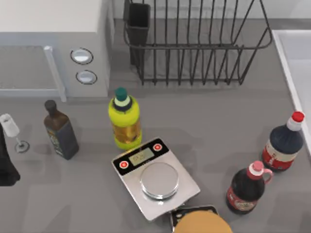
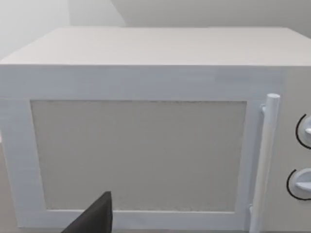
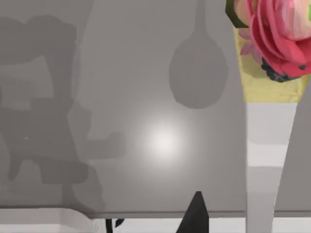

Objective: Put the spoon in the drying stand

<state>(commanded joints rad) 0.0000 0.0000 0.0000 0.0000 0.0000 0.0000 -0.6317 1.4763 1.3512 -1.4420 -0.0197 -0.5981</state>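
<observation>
Top view, nearest edge first: an orange round thing sits at the bottom rim beside a silver kitchen scale with two red buttons. Right of the scale stand two dark bottles, one with a pink cap and one with a red and white cap. On the left, a black part of the left arm shows at the table's edge, with a small wine glass just beside it and a dark square bottle nearby. A yellow-green bottle stands just behind the scale. Farther back on the left is the white microwave, which the left wrist view faces head-on; one dark fingertip shows there, and I cannot tell how the jaws stand. The drying stand sits at the back, right of the microwave, its black cup at the left corner. The right wrist view shows the grey countertop, pink flowers and one dark fingertip; its jaws cannot be judged either.
</observation>
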